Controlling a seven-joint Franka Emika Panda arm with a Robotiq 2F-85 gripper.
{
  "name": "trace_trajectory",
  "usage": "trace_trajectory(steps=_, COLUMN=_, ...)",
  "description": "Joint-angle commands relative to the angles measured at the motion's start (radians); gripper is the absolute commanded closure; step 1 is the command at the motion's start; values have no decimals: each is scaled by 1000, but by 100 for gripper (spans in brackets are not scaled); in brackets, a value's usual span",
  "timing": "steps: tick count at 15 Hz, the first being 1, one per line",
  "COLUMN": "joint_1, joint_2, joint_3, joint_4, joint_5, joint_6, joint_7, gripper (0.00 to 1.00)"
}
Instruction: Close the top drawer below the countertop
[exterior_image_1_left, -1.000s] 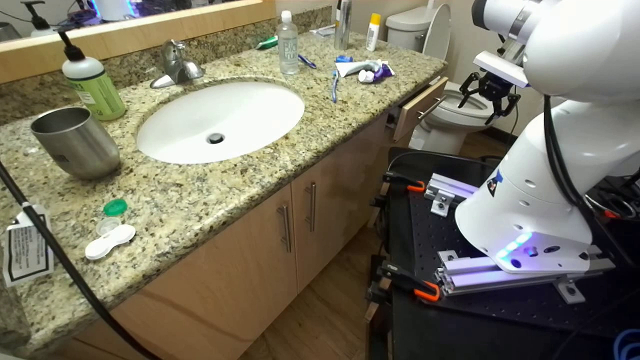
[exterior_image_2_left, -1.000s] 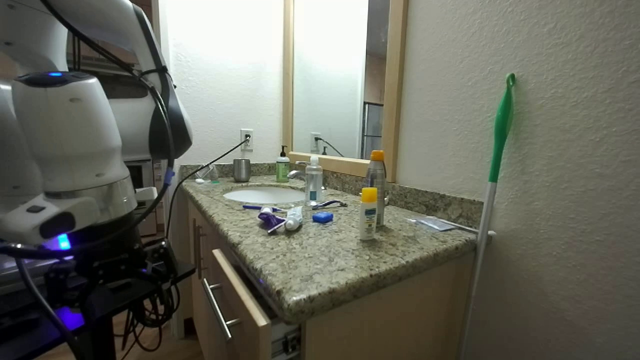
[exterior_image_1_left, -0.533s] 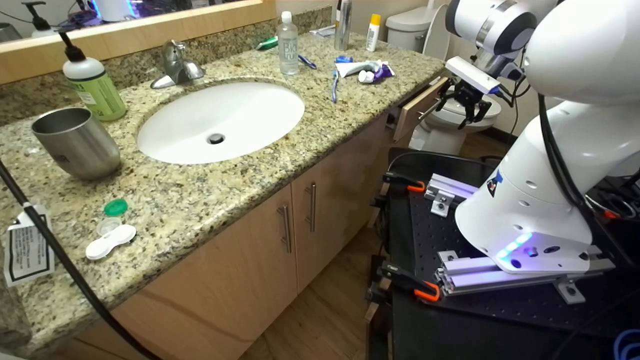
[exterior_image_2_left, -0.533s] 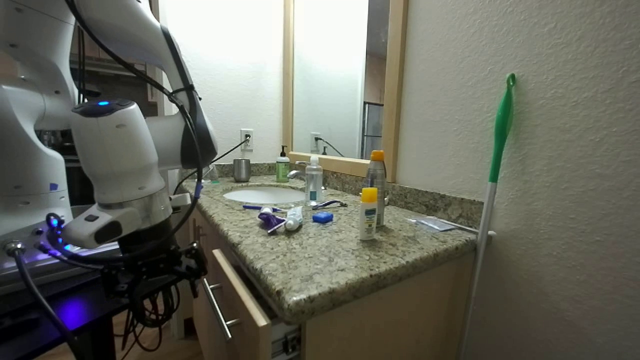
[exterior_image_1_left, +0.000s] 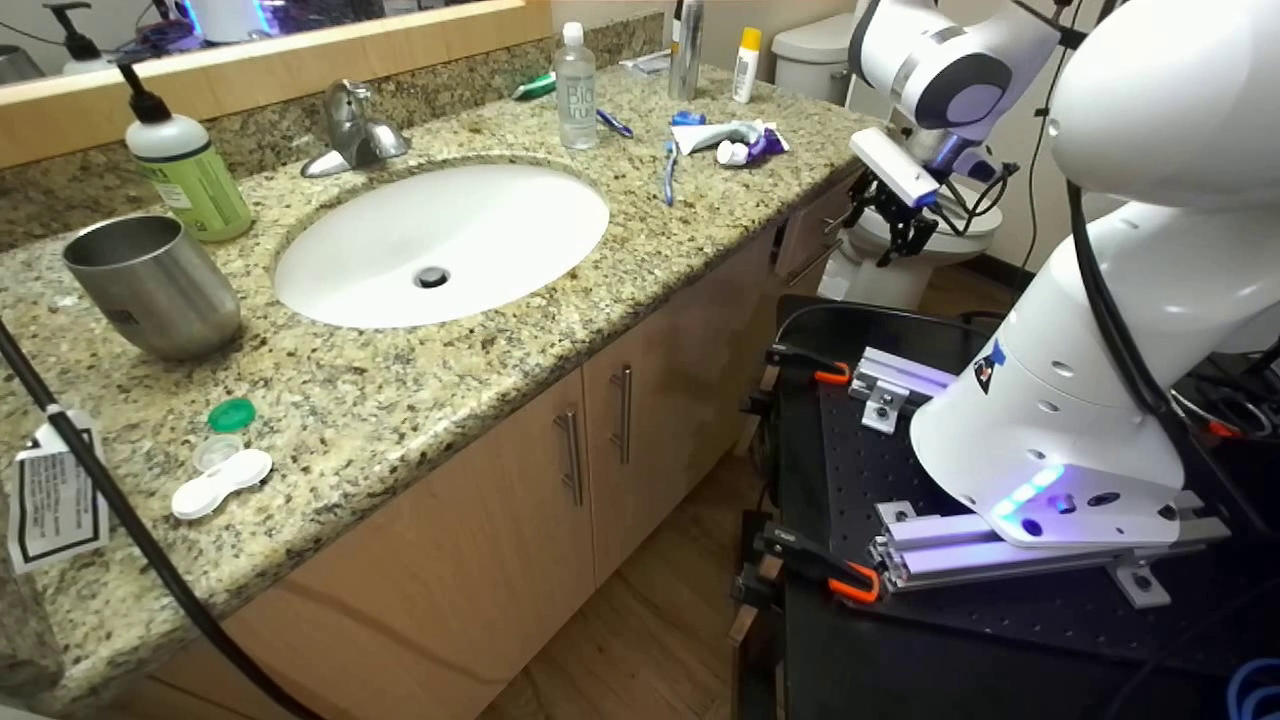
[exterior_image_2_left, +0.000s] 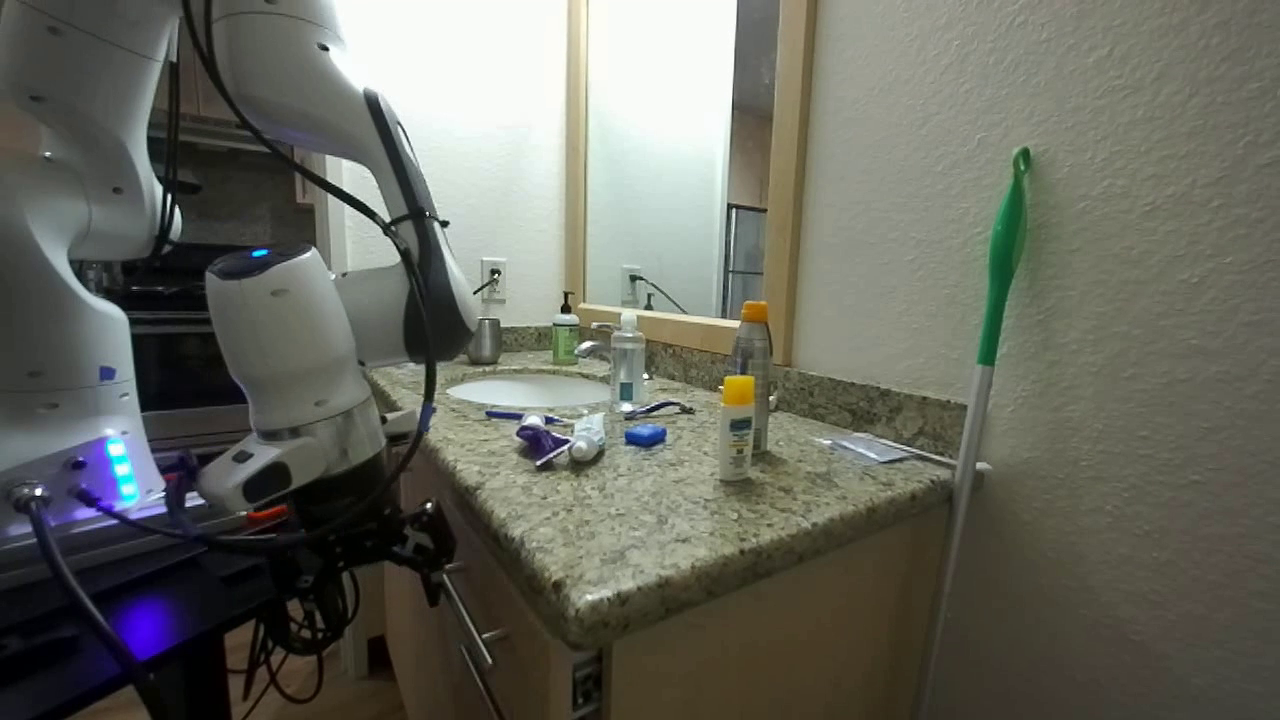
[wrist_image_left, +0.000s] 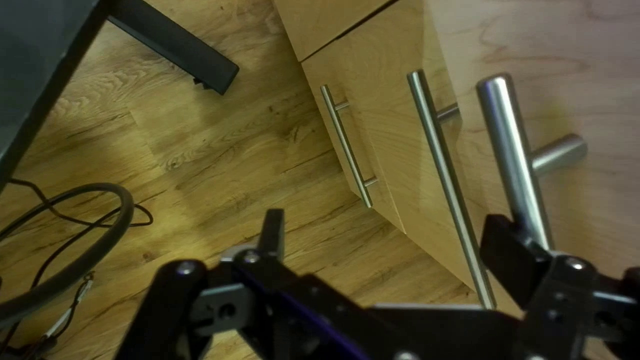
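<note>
the top drawer (wrist_image_left: 595, 100) lies just beside the wide-spread gripper (wrist_image_left: 388, 241).

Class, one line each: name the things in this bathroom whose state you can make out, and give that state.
Top drawer: slightly open, not fully shut
Gripper: open
Cabinet doors: shut
Faucet: no water seen running
Soap pump bottle: upright
Metal cup: upright
Clear bottle: upright, capped
Yellow-capped bottle: upright
Orange-capped can: upright
White tube: lying down
Purple tube: lying down
Green lid: lying loose
Wall plug: plugged in
Robot base light: lit blue
</note>
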Motion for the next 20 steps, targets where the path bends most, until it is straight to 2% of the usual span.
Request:
trace_trajectory(steps=1, joint_1=-47, joint_2=99, joint_3=90, joint_4=122, joint_5=231, joint_6=42, joint_7=-139, gripper=0)
trace_trajectory(steps=4, joint_1=-53, joint_2=110, joint_3=97, joint_4=165, joint_5=431, joint_6=36, joint_7=-302, gripper=0)
trace_trajectory(steps=5, joint_1=-47, joint_2=107, joint_3=84, joint_4=151, joint_5=452, joint_6=25, joint_7=-331, gripper=0)
trace_trajectory(steps=6, joint_1=-42, joint_2=100, joint_3=68, joint_4=104, joint_5=372, joint_6=5, joint_7=-289, gripper=0)
trace_trajectory(steps=7, joint_1=-27, joint_2=81, joint_3=51, joint_4=39, joint_5=210, joint_6=20, joint_7=-204, gripper=0)
trace_trajectory(steps=8, joint_1=-14, joint_2=63, joint_3=21, joint_4=0, joint_5=131, joint_6=3, joint_7=-194, gripper=0)
trace_trajectory(steps=10, joint_1=55, joint_2=12, joint_3=-104, joint_4=-81, joint_5=-59, joint_6=-64, joint_7=-146, gripper=0)
trace_trajectory(steps=12, joint_1=161, joint_2=-23, joint_3=-276, joint_4=-130, joint_5=-237, joint_6=-142, joint_7=-133, gripper=0)
trace_trajectory(steps=13, joint_1=190, joint_2=-54, joint_3=-352, joint_4=-132, joint_5=-327, joint_6=-192, joint_7=-129, gripper=0)
trace_trajectory(steps=14, joint_1=146, joint_2=-121, joint_3=-368, joint_4=-133, joint_5=-415, joint_6=-227, joint_7=-96, gripper=0)
trace_trajectory(steps=17, joint_1=122, joint_2=-284, joint_3=-443, joint_4=-115, joint_5=-513, joint_6=-364, joint_7=-24, gripper=0)
trace_trajectory(steps=20, joint_1=158, joint_2=-406, joint_3=-483, joint_4=-86, joint_5=-625, joint_6=-462, joint_7=178, gripper=0)
